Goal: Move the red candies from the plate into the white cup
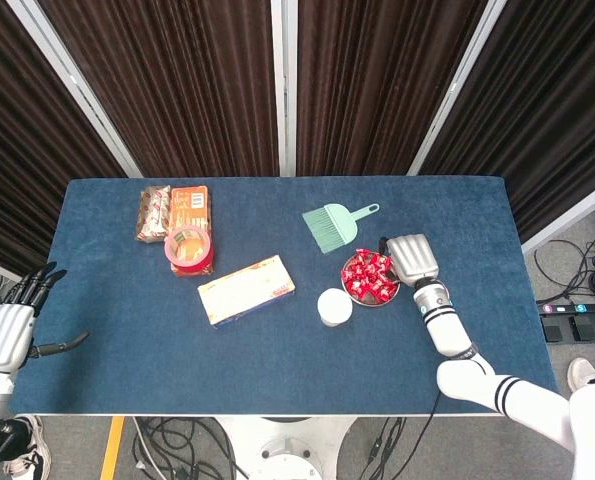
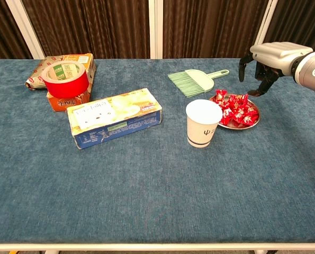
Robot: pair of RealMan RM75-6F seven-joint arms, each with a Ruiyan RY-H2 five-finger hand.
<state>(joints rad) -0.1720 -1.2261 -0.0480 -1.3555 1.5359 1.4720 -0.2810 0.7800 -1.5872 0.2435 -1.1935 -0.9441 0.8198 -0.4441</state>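
Several red candies (image 1: 368, 276) (image 2: 235, 109) are heaped on a small metal plate (image 1: 357, 297) (image 2: 236, 125) right of centre. The white cup (image 1: 334, 306) (image 2: 203, 123) stands upright just left of the plate, nearer the front edge. My right hand (image 1: 410, 260) (image 2: 269, 57) hovers over the plate's far right rim, fingers apart and pointing down, holding nothing. Off the table's left edge my left hand (image 1: 8, 325) is open and empty; only the head view shows it.
A green brush (image 1: 332, 225) (image 2: 196, 81) lies behind the plate. A long box (image 1: 246, 290) (image 2: 114, 116) lies left of the cup. A red tape roll (image 1: 188, 248) (image 2: 65, 79) sits on snack packs (image 1: 174, 211) at the far left.
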